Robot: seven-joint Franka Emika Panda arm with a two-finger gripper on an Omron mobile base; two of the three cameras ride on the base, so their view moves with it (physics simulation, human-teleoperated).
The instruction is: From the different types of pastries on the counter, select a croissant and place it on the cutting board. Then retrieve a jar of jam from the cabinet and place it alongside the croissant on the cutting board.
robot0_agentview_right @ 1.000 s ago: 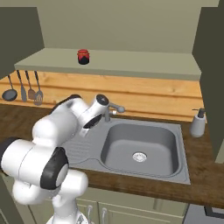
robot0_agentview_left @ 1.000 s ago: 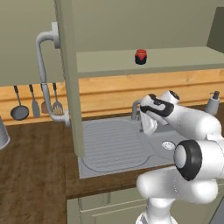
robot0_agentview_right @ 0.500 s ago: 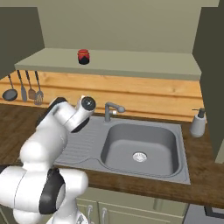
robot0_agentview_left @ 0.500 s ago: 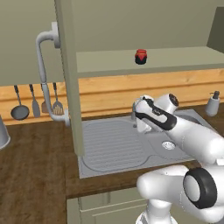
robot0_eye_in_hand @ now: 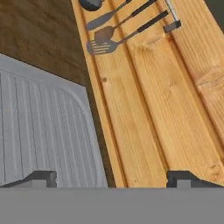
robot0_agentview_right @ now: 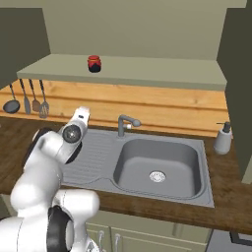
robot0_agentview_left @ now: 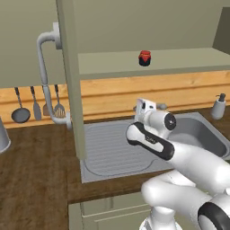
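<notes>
We see a matt grey metal sink point(robot0_agentview_right: 157, 162) with a ribbed draining board point(robot0_agentview_left: 114, 146) and a dull metal tap point(robot0_agentview_right: 124, 124). The counter point(robot0_agentview_right: 231, 192) is dark wood with visible grain, and the wall panel point(robot0_eye_in_hand: 175, 109) behind it is pale, smooth planked wood. Three of the 4 hanging utensils point(robot0_eye_in_hand: 105, 35) look like grey, slightly shiny metal; the other has a brown head. The jam jar point(robot0_agentview_right: 94, 63) looks glossy, with a red lid. The shelf point(robot0_agentview_right: 147, 71) is plain matt grey-green

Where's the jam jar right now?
The jam jar stands alone on the open cabinet shelf above the sink. In the right base view it is left of the faucet; in the left base view, upper centre.
</notes>
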